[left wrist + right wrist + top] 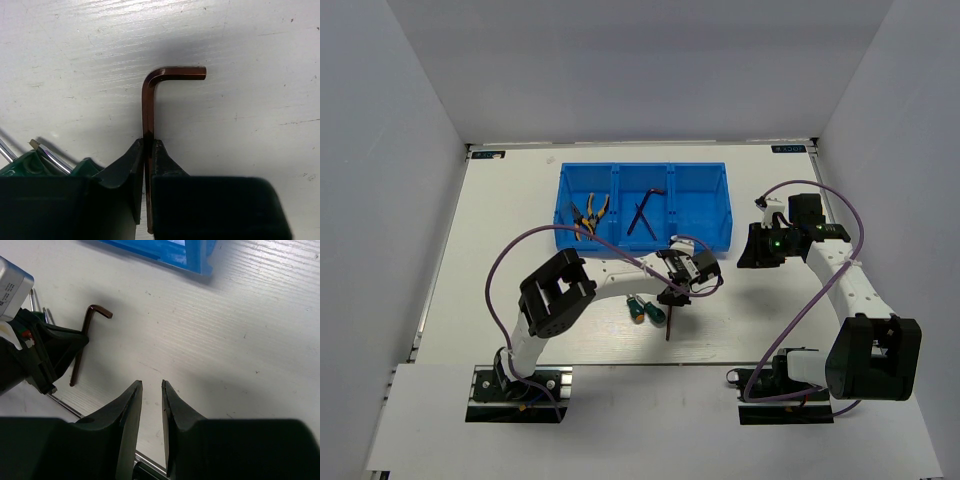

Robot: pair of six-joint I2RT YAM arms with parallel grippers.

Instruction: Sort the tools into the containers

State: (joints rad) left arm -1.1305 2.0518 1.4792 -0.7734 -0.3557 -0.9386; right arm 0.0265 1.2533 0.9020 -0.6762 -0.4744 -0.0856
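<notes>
Green-handled screwdrivers (646, 310) lie on the white table (520, 200) just left of the left gripper (148, 145). Its fingers pinch the long shaft of a brown hex key (150, 95), whose short leg points right beyond the fingertips. Farther right, the right gripper (151, 386) hovers narrowly parted, holding nothing.

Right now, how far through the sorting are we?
Done: two pliers lie in the blue bin's left compartment, and what look like two hex keys in the middle one. In hand: the left gripper pinches the third hex key, which lies on the table. Left: bin that key, then the two green screwdrivers beside it. The right compartment looks empty; the right gripper holds nothing.
</notes>
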